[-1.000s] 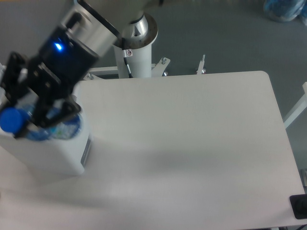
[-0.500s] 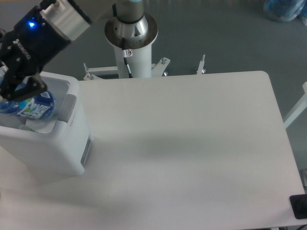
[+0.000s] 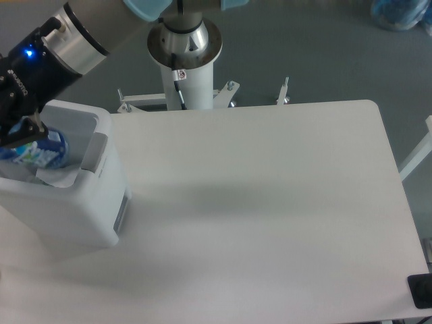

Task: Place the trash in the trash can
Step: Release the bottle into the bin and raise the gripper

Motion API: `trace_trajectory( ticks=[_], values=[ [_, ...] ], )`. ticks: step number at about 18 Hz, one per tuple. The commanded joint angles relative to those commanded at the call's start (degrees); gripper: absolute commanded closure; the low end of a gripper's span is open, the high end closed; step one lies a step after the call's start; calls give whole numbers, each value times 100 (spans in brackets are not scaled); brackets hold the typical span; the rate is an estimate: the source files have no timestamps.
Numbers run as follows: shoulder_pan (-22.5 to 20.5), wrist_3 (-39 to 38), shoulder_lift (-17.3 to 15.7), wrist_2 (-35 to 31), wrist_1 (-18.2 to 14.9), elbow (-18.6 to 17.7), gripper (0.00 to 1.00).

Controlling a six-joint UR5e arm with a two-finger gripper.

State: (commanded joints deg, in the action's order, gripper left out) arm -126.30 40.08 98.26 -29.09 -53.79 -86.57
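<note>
Bottle (image 3: 37,151), blue-labelled, is in the gripper over white bin (image 3: 74,216).

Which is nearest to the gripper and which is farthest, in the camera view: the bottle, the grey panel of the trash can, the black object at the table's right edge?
1. Bottle, at the gripper, over the trash can.
2. Grey panel, on the can's right side.
3. Black object, far right corner.

trash can (image 3: 74,216): white, grey side panel | bottle (image 3: 37,152): clear with blue label | wrapper (image 3: 57,177): white | gripper (image 3: 20,131): black, you've got a blue light glowing | table (image 3: 270,202): plain white
</note>
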Motion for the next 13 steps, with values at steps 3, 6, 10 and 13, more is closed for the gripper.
trace_trajectory(
  ticks=[3, 6, 10, 13],
  values=[
    [-53, -9, -44, 0, 0, -44, 0],
    [-395, -44, -158, 0, -9, -62, 0],
    [-1071, -17, -202, 0, -9, -141, 0],
    [-1607, 9, -141, 0, -18, -141, 0]
  ],
)
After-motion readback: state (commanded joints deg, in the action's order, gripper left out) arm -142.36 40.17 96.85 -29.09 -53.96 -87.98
